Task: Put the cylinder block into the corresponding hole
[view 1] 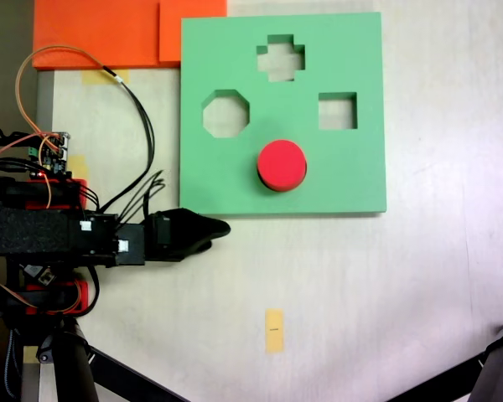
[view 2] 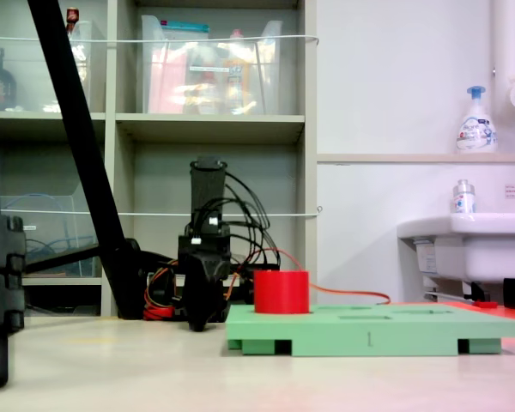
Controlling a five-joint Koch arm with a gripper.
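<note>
A: Cylinder block (view 1: 282, 164)?
B: Sitting in the round hole of the green board (view 1: 352, 180), standing proud, apart from the fingers (view 1: 222, 229), out past their tips.
A: Fingers?
B: Empty; spread or not, can't tell. Insertion doesn't look done — next prob. push it down.

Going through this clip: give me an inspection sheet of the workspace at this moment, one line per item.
Surface: pale table, with a yellow tape strip on it.
Job's things: red cylinder block stands upright on the green foam board, at its round hole; in a fixed view most of it rises above the board.
Clutter: orange foam sheets beyond the board; octagonal, cross and square cut-outs are unfilled.
Gripper: the gripper rests low beside the board's edge, apart from the block; open or shut cannot be told.
Cables: black and orange wires loop from the arm base across the table.
Surroundings: shelving with bins, sink, soap bottle, tripod legs.
</note>
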